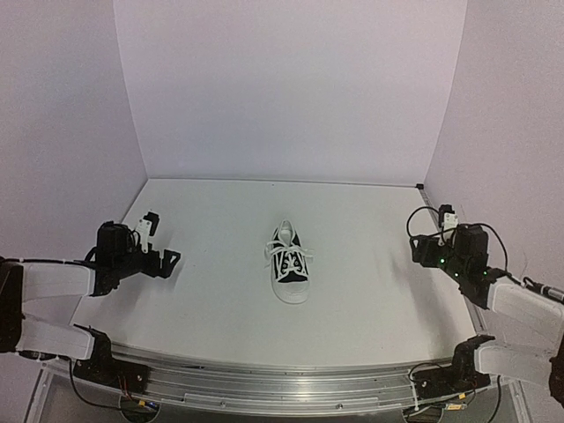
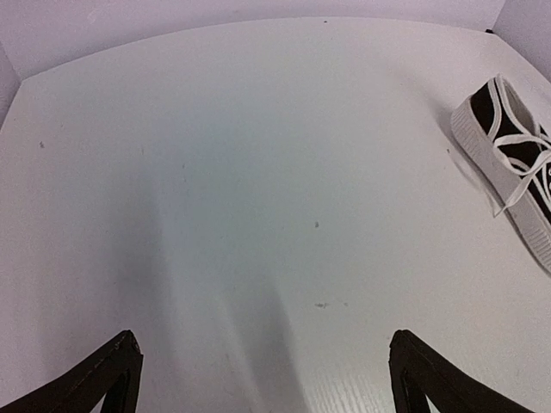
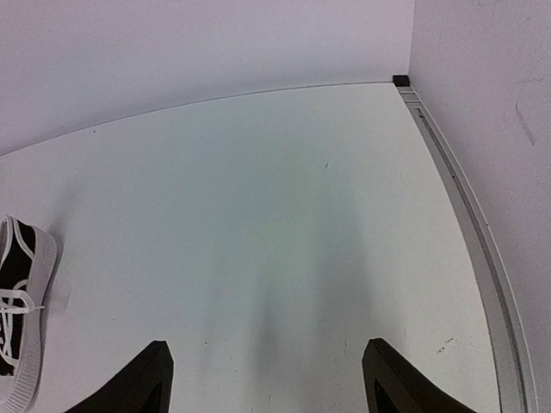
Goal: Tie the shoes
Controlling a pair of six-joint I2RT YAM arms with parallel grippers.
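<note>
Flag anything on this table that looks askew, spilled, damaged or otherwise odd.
Nothing spilled or damaged. The black sneaker stands upright on its sole mid-table. Only oddity: a white lace end droops over its side toward the table. The left pincer and right pincer are open, well clear of it.

A single small black canvas sneaker [image 1: 289, 264] stands upright on its sole near the middle of the white surface [image 1: 211, 308]. Its white rubber toe cap points toward the near edge, and the open, white-lined heel faces the far side. Its long white flat laces [image 1: 288, 258] criss-cross the top, their loose ends splaying to both sides, and one end trails over the sole onto the surface.
</note>
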